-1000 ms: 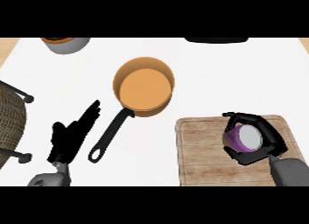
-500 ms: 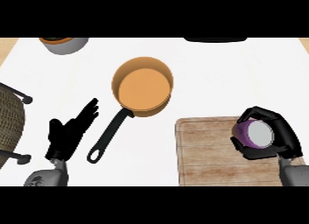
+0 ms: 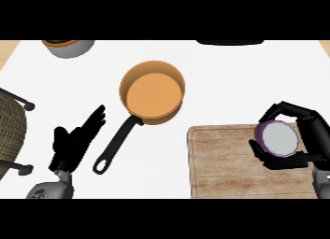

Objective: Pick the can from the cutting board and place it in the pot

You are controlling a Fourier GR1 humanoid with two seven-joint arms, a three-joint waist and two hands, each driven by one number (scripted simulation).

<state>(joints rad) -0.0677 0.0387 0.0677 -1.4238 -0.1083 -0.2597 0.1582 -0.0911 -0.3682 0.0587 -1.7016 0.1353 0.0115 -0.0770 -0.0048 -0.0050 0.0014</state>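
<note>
the right robot hand (image 3: 302, 140), at the right edge of the frame, is curled around a purple can (image 3: 280, 138), fingers over its top and thumb under it, so the can's pale round end faces up at the viewer. the can sits tipped in that grasp over the right part of the wooden cutting board (image 3: 229, 161), which fills the lower right of the frame; whether it is touching the board cannot be told. the hold looks like a carrying grip, ready for the trip to the pot.

the orange pot (image 3: 152, 92) lies up and left of the board, near the middle of the frame, its open mouth facing up and its long black handle (image 3: 118, 144) running down toward the lower left. the can is well apart from it.

the left robot hand (image 3: 74, 142), in the lower left just beside the handle's end, is spread open with fingers up, resting and holding nothing.

everything rests on a white counter (image 3: 250, 79). a wicker basket (image 3: 3, 126) shows at the left edge, and a grey bowl (image 3: 68, 46) is cut off at the upper left.
</note>
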